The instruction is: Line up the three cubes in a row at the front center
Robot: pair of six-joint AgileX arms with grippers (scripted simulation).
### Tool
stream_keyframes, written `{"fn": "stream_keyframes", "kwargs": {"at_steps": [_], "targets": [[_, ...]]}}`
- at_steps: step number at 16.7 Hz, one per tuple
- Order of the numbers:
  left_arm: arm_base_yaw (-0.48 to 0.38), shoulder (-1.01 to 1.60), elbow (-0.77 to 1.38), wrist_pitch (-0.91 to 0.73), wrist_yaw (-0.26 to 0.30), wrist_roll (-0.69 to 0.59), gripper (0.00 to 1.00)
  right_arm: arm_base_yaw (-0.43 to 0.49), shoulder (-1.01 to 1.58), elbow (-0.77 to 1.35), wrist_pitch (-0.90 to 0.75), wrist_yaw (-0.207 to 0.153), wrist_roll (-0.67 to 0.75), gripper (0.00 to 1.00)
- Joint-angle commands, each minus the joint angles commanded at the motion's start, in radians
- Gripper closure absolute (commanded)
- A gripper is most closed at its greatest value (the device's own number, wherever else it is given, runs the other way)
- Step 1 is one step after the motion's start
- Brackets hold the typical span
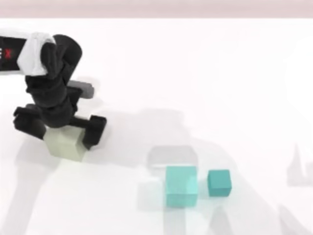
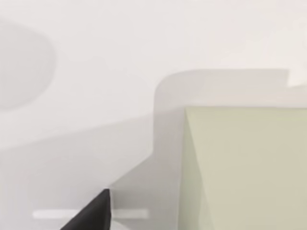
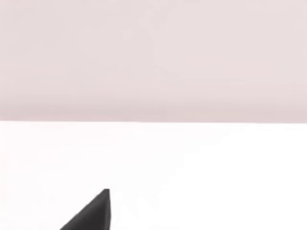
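The large pale beige-green cube [image 1: 64, 145] rests on the white table at the left and fills much of the left wrist view [image 2: 249, 167]. My left gripper [image 1: 62, 128] hangs over it, open, with one black finger on each side. In the left wrist view one fingertip [image 2: 93, 215] stands apart from the cube's side. The medium light cyan cube [image 1: 181, 186] and the small darker teal cube [image 1: 218, 182] sit side by side at the front, right of centre. My right gripper [image 3: 136, 220] is out of the top view, open over bare table, with one fingertip [image 3: 93, 215] showing.
The table's far edge meets a pale pinkish wall [image 1: 156, 9] at the back. Soft grey shadows [image 1: 171, 155] lie on the table behind the cyan cube and near the right edge.
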Motion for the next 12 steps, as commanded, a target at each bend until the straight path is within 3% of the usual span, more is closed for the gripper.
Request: {"fn": "stream_keyframes", "kwargs": {"at_steps": [4, 12], "targets": [[0.000, 0.002, -0.003, 0.004, 0.000, 0.000, 0.00, 0.000, 0.000, 0.000, 0.000, 0.000, 0.000, 0.00], [0.000, 0.002, -0.003, 0.004, 0.000, 0.000, 0.60, 0.000, 0.000, 0.000, 0.000, 0.000, 0.000, 0.00]]}}
